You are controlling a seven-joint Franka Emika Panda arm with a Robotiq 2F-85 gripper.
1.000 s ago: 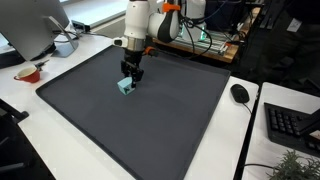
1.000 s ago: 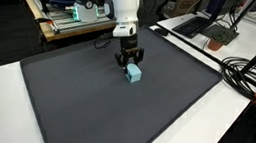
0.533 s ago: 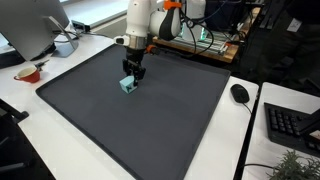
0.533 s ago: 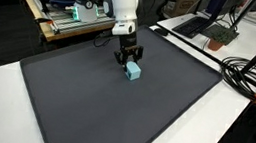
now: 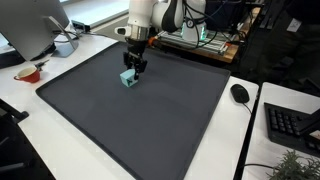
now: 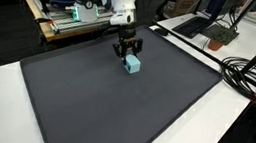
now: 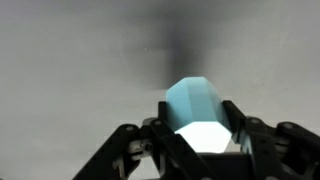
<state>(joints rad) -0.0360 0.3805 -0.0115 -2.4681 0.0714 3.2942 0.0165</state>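
While the wrist view shows the jaws clamped on the light-blue cube (image 7: 200, 110) from both sides, its underside is cut off there, so whether it clears the black mat (image 5: 150, 125) is hard to tell. Over the last second, cube and jaws have shifted together upward in both exterior views, which suggests the grasp holds and the cube is being carried. Farther off on the bench (image 5: 60, 140), a computer mouse (image 5: 239, 93) lies beside the mat.

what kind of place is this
Probably a lab or office workspace: a keyboard and mouse on white desks, a monitor, and a robot arm whose claw grips a light blue block.
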